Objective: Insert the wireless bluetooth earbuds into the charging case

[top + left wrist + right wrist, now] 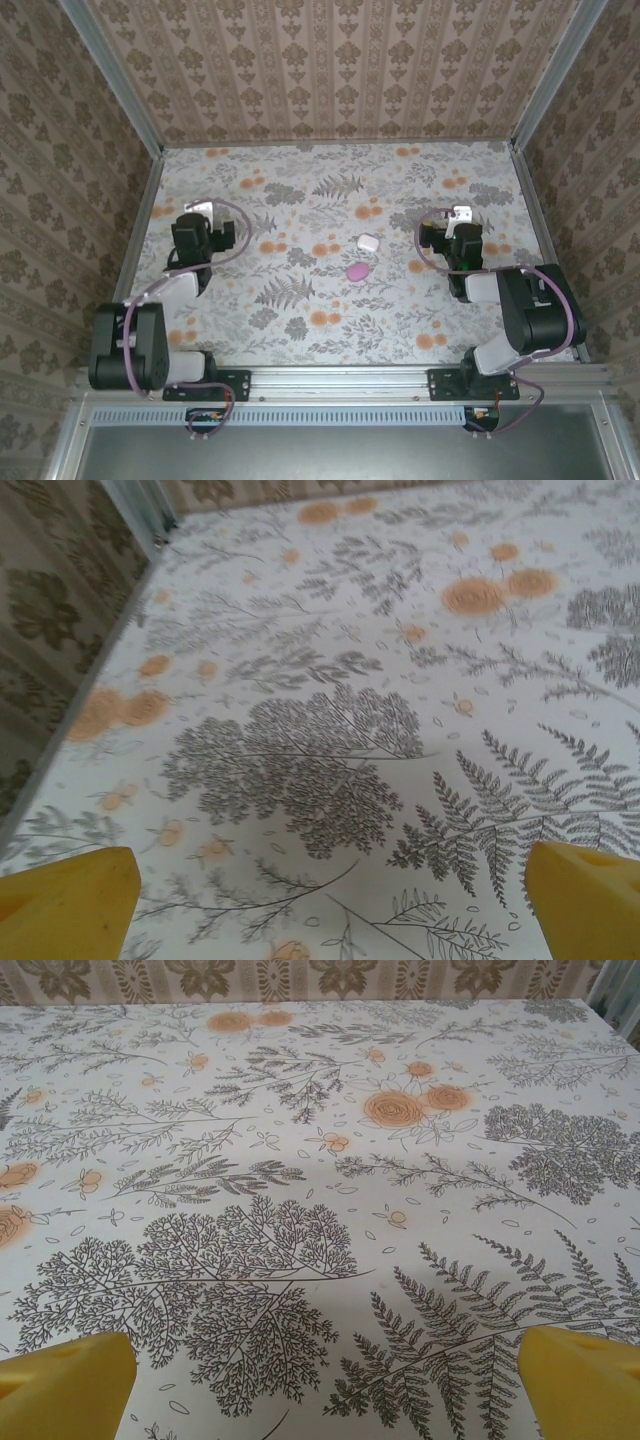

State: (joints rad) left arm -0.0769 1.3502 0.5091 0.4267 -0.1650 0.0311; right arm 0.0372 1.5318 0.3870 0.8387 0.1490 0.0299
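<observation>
Yellow fingertips [70, 895] of the left gripper [203, 208] are seen spread wide, empty, near the left edge of the tabletop [300, 330]. The right gripper [459, 213] is likewise wide near the right edge. The charging case [357, 271] is found mid-tabletop, another rounded piece [366, 242] just beside it. The case is judged shut; it should be opened first.

Just beside the charging case [357, 271], a pale rounded piece [367, 242] is too small to identify, the case's lid equally unclear, while the left claw [330, 885] and right claw [325, 1370] show yellow fingers [70, 905] cropped at the wrist views' bottom corners.
</observation>
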